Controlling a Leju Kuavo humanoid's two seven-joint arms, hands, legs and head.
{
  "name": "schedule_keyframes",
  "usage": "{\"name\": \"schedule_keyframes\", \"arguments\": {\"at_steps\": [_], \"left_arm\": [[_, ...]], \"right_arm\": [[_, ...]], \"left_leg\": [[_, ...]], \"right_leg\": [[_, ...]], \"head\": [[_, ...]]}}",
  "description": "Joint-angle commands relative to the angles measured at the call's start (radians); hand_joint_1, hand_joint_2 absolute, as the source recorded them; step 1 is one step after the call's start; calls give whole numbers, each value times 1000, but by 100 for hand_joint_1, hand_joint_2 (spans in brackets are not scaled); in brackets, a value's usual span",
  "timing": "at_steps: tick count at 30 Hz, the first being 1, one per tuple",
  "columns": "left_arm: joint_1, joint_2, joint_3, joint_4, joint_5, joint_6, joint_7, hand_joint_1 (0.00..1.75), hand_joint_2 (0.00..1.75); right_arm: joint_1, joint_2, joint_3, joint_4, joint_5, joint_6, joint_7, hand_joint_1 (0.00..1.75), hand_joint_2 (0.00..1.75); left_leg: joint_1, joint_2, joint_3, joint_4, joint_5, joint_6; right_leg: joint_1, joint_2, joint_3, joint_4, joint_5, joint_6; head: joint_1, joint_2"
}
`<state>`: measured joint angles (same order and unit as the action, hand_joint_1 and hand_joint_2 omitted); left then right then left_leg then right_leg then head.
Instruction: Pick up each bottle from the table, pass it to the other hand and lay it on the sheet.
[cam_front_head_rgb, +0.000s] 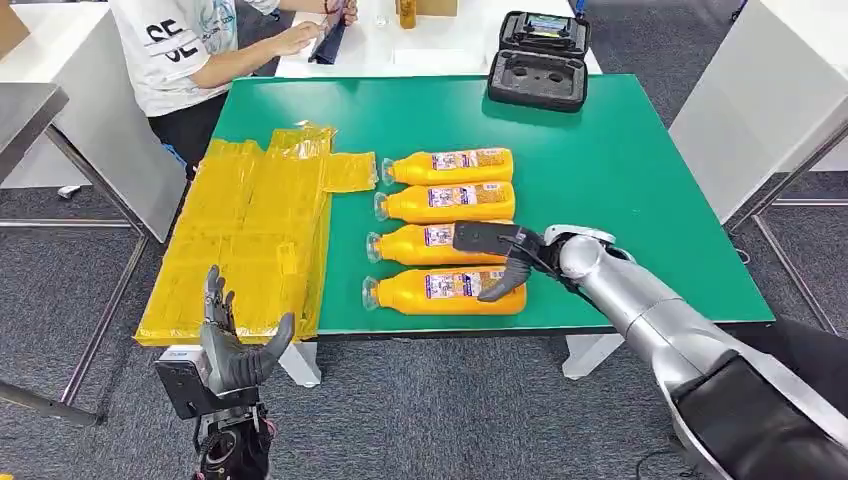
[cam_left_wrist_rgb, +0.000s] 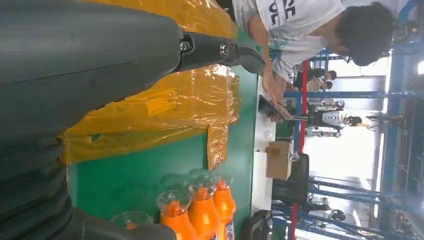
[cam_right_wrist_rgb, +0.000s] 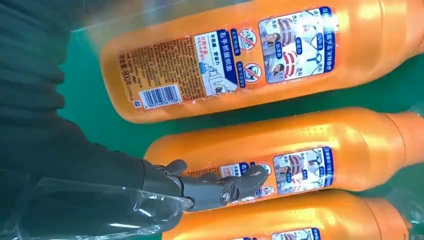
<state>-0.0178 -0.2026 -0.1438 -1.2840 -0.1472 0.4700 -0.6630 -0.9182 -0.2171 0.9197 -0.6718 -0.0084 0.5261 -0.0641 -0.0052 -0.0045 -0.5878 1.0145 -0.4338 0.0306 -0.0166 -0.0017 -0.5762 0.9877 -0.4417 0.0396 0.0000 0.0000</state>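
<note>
Orange bottles, four of them, lie in a row on the green table, caps toward the yellow sheet. Right hand is spread over the third bottle and nearest bottle, gripping nothing yet. Left hand hangs released off the table's edge. Grey carpet floor, one person at a white table.

You cannot tell whether the right hand actually touches the third orange plastic bottle with a printed label; its dark fingers cover that bottle's base end. In the right wrist view, the nearest orange bottle is cut off by the picture's edge. The small print on the labels is too small for you to read. The seated person in a white printed shirt is cut off at the far edge.
</note>
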Motion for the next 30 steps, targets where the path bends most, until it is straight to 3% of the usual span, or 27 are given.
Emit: {"name": "schedule_keyframes", "arguments": {"at_steps": [1, 30], "left_arm": [[-28, 22, -7, 55, 9, 2, -2, 0, 175], [-35, 21, -7, 65, 23, 4, -1, 0, 175]], "right_arm": [[-43, 9, 49, 41, 11, 5, -2, 0, 175], [-46, 24, 85, 50, 42, 28, -17, 0, 175]], "left_leg": [[1, 1, 1, 0, 0, -2], [1, 1, 2, 0, 0, -2]], "right_leg": [[1, 1, 1, -1, 0, -2], [1, 1, 1, 0, 0, -2]], "head": [[0, 0], [0, 0]]}}
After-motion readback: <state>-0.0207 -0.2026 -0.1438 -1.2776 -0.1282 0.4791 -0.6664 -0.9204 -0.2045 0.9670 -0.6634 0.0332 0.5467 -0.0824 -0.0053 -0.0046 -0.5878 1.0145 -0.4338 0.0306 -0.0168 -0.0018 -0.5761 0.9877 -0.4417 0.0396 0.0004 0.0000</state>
